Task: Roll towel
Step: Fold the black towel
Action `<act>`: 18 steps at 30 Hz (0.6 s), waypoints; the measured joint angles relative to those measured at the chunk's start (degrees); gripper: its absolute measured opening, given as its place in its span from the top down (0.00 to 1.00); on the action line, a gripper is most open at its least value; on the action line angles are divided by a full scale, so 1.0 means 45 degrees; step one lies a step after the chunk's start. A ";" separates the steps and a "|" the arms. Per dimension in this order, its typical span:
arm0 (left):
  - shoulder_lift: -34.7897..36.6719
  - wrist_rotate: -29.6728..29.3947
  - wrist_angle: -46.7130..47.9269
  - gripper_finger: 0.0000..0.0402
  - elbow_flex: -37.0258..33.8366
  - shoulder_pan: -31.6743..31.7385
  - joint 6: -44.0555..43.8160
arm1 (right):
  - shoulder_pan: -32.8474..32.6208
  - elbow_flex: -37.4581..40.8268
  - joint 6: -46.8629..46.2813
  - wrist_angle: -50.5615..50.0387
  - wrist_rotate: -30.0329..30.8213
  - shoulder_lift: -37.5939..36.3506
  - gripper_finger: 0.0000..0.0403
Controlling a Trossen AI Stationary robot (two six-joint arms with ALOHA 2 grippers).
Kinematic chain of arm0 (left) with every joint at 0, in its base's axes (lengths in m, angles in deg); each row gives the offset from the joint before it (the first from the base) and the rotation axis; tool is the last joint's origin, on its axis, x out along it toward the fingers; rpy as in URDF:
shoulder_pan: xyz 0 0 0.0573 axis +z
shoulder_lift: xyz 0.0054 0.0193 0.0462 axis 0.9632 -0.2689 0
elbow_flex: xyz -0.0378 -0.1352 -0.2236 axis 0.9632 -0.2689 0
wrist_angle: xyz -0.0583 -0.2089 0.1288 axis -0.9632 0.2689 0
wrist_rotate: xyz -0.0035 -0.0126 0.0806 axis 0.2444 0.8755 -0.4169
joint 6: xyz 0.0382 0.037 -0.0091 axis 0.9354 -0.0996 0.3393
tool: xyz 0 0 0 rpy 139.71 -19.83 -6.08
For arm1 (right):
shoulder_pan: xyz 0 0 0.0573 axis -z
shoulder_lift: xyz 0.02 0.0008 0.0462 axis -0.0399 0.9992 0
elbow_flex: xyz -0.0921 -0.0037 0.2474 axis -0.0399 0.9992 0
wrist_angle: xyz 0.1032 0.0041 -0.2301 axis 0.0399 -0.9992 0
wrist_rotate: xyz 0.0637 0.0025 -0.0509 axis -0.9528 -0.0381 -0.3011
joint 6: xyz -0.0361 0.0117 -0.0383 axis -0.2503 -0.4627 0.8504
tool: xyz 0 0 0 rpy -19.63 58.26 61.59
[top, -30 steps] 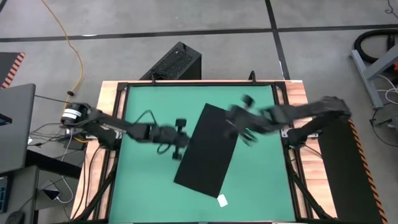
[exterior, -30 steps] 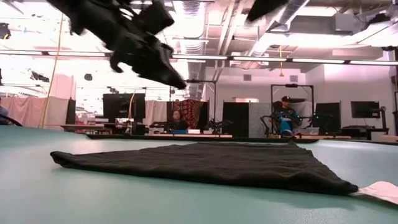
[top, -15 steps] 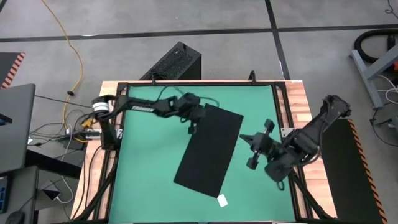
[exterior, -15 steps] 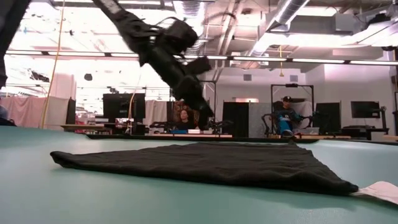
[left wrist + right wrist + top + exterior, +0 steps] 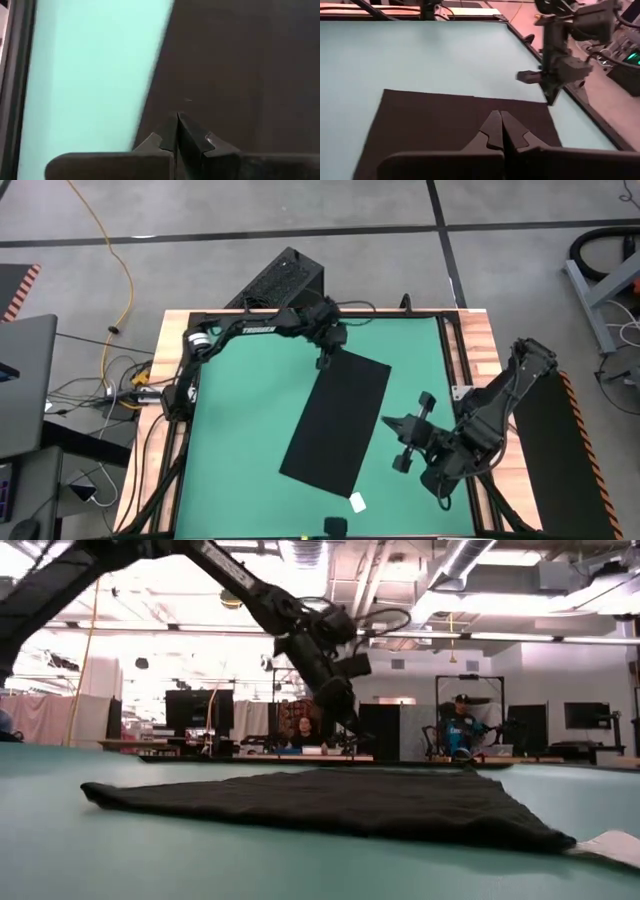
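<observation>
I have swung the left pincer (image 5: 321, 363), shut and empty, to the far corner of the flat black cloth towel (image 5: 336, 419) lying aslant on the green table (image 5: 230, 420), the right pincer (image 5: 389, 423) pulled back, also shut and empty, rolling not yet begun

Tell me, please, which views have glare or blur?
Low view: bright ceiling lights wash out the top, so the left end effector shows nearly as a silhouette. Left wrist view: the towel edge is soft, smeared. High view: even light, sharp.
</observation>
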 joint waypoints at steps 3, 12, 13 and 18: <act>-0.0538 -0.0054 0.1569 1.00 0.0931 0.0502 0.0012 | -0.0039 0.0000 -0.0278 -0.0059 0.0000 -0.0011 0.99; -0.0390 0.1867 0.3806 1.00 0.1234 0.1610 0.0699 | -0.0063 -0.0005 -0.0263 -0.0155 0.0057 -0.0005 0.99; -0.0372 0.2240 0.3847 1.00 0.1167 0.1637 0.0925 | -0.0060 -0.0005 -0.0263 -0.0161 0.0061 -0.0005 0.99; -0.0371 0.3859 0.3866 1.00 0.0993 0.1685 0.1934 | -0.0064 -0.0005 -0.0323 -0.0123 0.0082 -0.0005 0.99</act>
